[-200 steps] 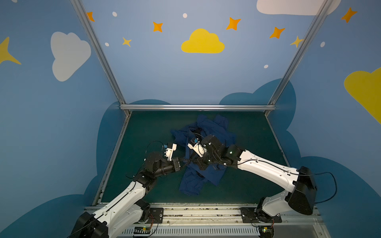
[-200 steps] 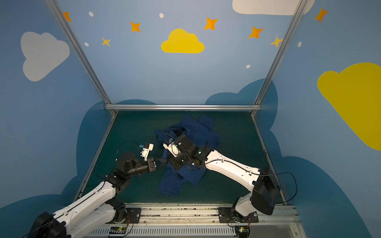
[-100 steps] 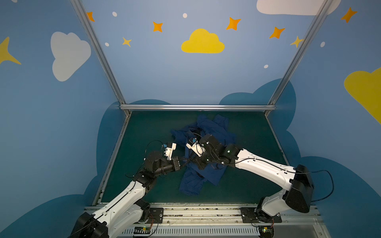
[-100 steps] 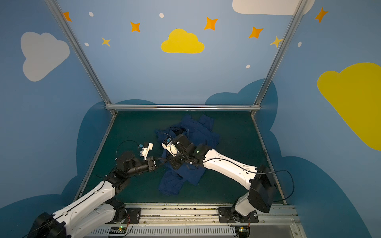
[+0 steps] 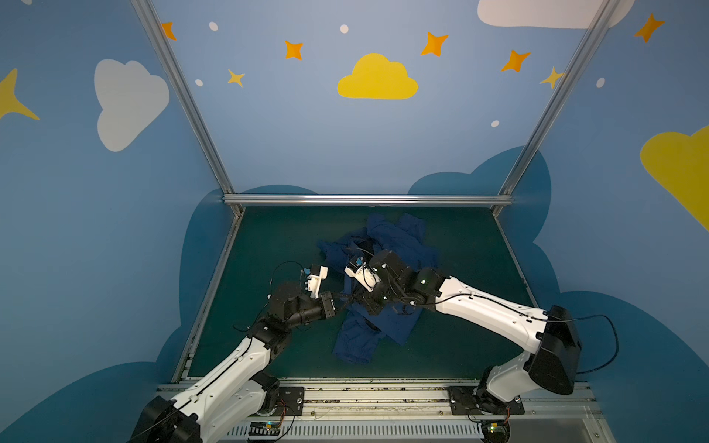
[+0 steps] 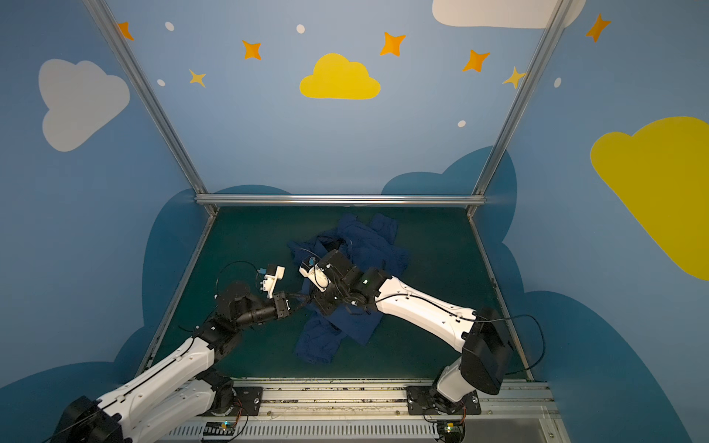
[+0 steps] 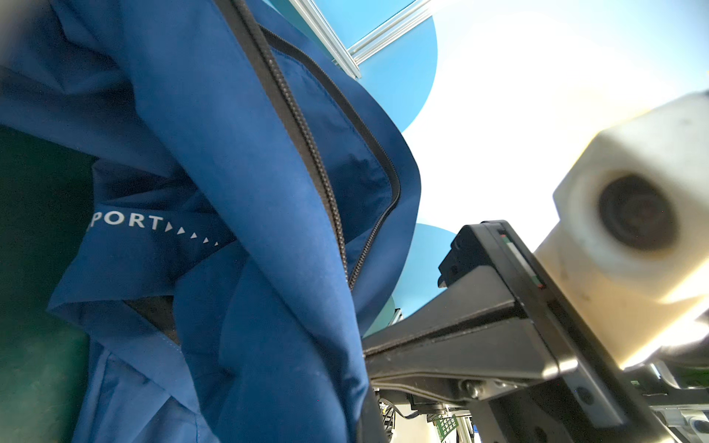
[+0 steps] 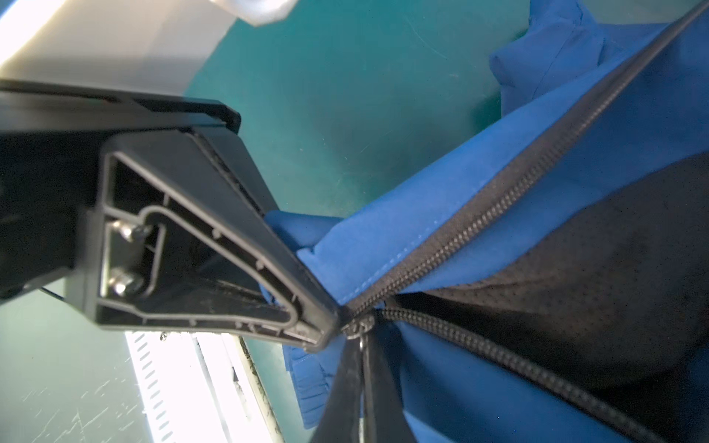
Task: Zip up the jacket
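This was a robotics lab test cell, not a lived-in room; pale blue panelled walls (image 5: 345, 153), painted with a flat yellow cloud (image 5: 377, 78) and orange four-pointed stars (image 5: 294, 50), closed it in on three sides; silver aluminium profile bars (image 5: 366, 199) framed the panels; a dark green mat (image 5: 276, 245) made the work floor; a white-and-black jointed robot arm on the left (image 5: 230, 368) and its twin on the right (image 5: 491, 310) stood bolted to a grey metal base rail (image 5: 383, 397) along the near edge; a small exposed circuit board (image 5: 264, 426) sat below it.
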{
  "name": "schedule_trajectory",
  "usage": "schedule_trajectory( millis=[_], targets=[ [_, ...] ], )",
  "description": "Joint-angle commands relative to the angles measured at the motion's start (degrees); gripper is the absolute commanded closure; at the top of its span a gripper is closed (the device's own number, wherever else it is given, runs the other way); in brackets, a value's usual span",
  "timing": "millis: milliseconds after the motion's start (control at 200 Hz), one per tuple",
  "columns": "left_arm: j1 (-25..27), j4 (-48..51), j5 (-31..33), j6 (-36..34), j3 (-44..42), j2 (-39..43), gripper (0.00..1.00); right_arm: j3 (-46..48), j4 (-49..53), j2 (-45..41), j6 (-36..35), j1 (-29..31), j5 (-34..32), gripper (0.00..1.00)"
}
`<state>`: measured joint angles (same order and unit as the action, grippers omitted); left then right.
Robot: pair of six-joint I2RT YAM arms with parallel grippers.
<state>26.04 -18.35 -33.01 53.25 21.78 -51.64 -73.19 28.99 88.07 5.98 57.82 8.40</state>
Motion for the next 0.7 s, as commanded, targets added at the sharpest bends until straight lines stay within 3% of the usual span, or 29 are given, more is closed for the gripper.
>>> schedule_trajectory(
  millis=[0, 396, 696],
  targets=[
    [0.15, 0.79, -0.48, -1.3, 2.39, 0.96, 0.97, -2.28, 1.86, 0.18, -0.84, 0.19, -2.12, 1.0],
    [0.32, 12.31, -0.49, -8.77, 6.33, 1.23, 0.97, -10.7, 14.33, -0.34, -2.93, -0.92, -10.38, 1.0],
    [0.46, 18.41, -0.13, -12.02, 10.74, 2.28, 0.97, -18.08, 21.61, -1.88, -3.91, -7.51, -8.43, 1.0]
  ],
)
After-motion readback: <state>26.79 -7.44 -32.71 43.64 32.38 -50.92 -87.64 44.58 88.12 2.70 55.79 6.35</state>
